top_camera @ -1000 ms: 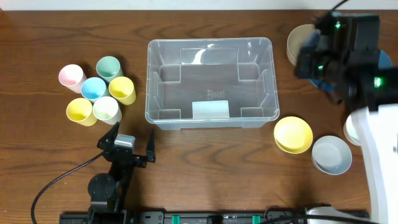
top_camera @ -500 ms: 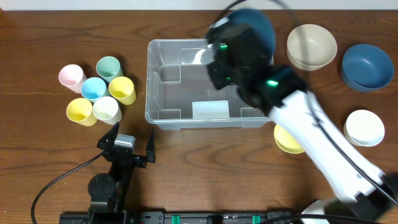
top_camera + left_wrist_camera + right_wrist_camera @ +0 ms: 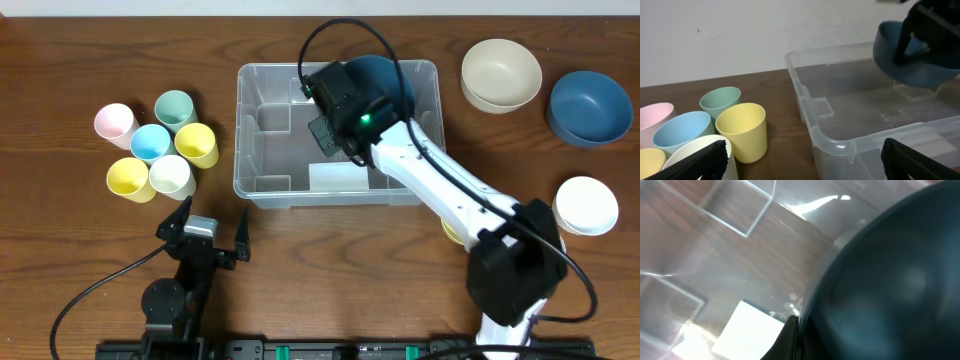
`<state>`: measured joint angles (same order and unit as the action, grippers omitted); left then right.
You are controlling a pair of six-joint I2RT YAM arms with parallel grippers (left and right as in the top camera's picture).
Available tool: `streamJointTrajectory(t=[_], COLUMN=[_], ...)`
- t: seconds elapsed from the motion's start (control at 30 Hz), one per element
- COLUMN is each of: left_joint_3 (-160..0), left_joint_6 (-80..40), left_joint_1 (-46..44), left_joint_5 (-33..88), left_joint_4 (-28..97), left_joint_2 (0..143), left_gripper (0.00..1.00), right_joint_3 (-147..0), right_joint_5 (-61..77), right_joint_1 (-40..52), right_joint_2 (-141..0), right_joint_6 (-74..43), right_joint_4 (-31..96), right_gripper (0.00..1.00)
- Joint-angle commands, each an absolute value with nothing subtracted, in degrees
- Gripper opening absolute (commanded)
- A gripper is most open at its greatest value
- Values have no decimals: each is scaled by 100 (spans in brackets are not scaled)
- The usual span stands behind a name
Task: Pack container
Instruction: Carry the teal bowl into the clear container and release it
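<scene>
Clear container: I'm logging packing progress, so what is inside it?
A dark blue bowl, held by the right arm, hangs at its far right; a white label shows at the front. The arm hides what lies beneath it.

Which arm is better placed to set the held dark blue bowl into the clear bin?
Right. The right gripper holds the dark blue bowl over the large clear plastic bin; the left gripper sits open, empty, outside it by the pastel cups.

Robot lab bench, wooden table [image 3: 60, 50], bare white wall [image 3: 740, 30] (cable [image 3: 100, 283] trailing)
</scene>
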<state>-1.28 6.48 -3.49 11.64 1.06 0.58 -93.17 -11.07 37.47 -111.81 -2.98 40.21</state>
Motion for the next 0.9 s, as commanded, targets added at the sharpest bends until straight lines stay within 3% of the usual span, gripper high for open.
streamJointTrajectory(t=[0.0, 0.7, 0.87], left_joint_3=[-23, -23, -23], left_joint_6=[749, 749, 749], left_joint_1=[-362, -362, -362], left_joint_5=[1247, 1247, 1247], left_joint_4=[294, 296, 296], left_joint_2=[23, 23, 23], left_gripper=[98, 98, 98], right_joint_3=[-9336, -9317, -9314], right_joint_5=[-1509, -1522, -1527], right_joint_1=[3769, 3439, 3439], right_joint_2=[-11443, -11734, -11734], right_joint_6=[-71, 126, 703], right_joint_4=[3977, 3907, 3879], right_gripper=[1, 1, 1])
